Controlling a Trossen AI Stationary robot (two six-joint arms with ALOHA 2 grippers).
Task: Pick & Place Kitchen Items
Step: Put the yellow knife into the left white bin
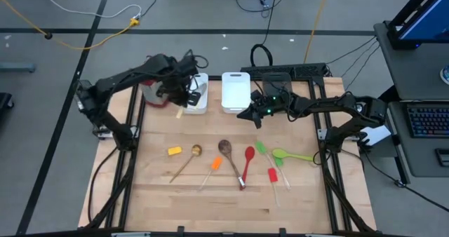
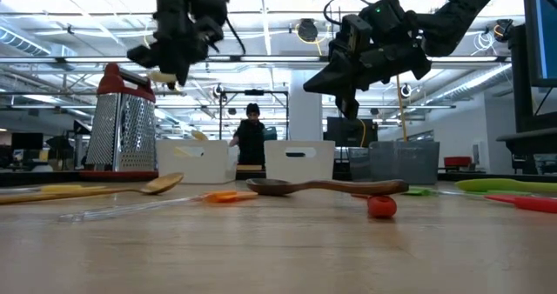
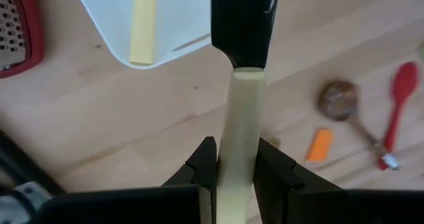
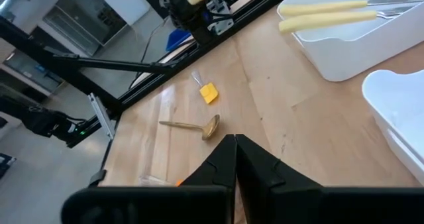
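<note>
My left gripper (image 3: 236, 151) hangs above the table beside the left white bin (image 1: 198, 95), shut on a pale-handled knife (image 3: 242, 111). That bin holds another pale-handled knife and a pale-handled fork. My right gripper (image 4: 235, 144) is shut and holds nothing, raised in front of the second white bin (image 1: 236, 90). On the wood lie a yellow spatula (image 1: 174, 151), a small wooden spoon (image 1: 189, 158), an orange spatula (image 1: 215, 165), a dark wooden spoon (image 1: 226, 150), a red spoon (image 1: 248, 160), a green spatula (image 1: 262, 149), a red spatula (image 1: 273, 175) and a lime-green spoon (image 1: 289, 155). My left gripper pinches the knife's pale handle (image 3: 238, 141) between its two fingers (image 3: 207, 166), about midway along it. The fingers point down across the knife, and the dark blade (image 3: 242, 18) sticks out to one side. The knife is lifted clear of the table.
A steel box grater with a red rim (image 1: 151, 93) stands just left of the left bin. The utensils lie in a row across the table's middle; bare wood stretches between them and the near edge. A person (image 2: 251, 137) stands in the room far behind the table.
</note>
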